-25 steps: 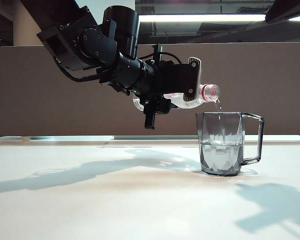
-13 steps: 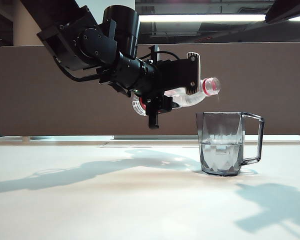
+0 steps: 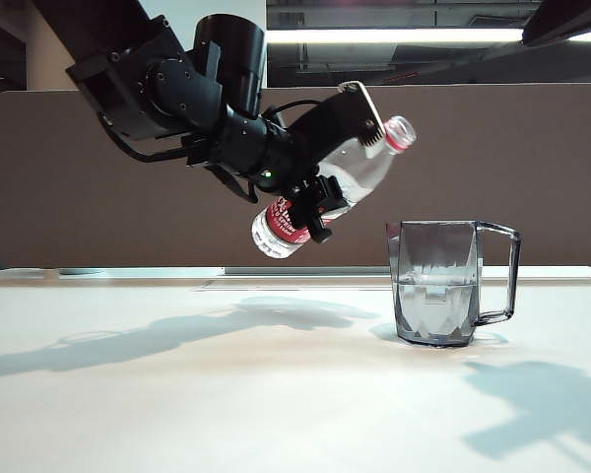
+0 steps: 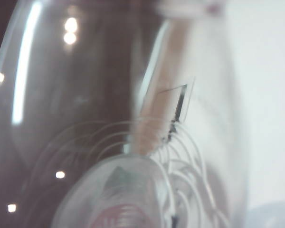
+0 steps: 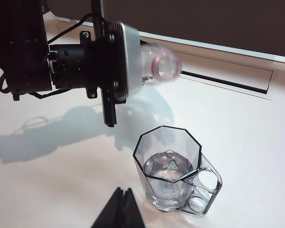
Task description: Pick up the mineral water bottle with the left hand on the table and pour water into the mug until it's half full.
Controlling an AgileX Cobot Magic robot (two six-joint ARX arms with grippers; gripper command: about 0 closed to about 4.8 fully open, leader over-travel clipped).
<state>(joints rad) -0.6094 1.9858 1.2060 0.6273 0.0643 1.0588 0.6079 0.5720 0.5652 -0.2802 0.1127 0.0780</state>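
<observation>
The right gripper (image 5: 119, 209) sat nearest, at 6 o'clock of the right wrist view, its two dark fingers pressed together on nothing and hanging above the white desk (image 3: 177, 394) just short of the mug. In the exterior view the mug (image 3: 443, 281) stood on the desk at about 4 o'clock, handle turned away from the arm, water reaching roughly half its height. Up at 10 o'clock from the mug, clear of its rim, the left gripper (image 3: 330, 163) was clamped across the body of the mineral water bottle (image 3: 325, 192), its black fingers on either side of it. The bottle slanted with its red-ringed open neck pointing up toward 2 o'clock and its labelled base low; no stream showed at the mouth. The left wrist view was filled with blurred clear plastic. I judged the pour finished and the bottle being righted. The next move called for bringing it fully upright, lowering it onto bare desk away from the mug, then releasing.
</observation>
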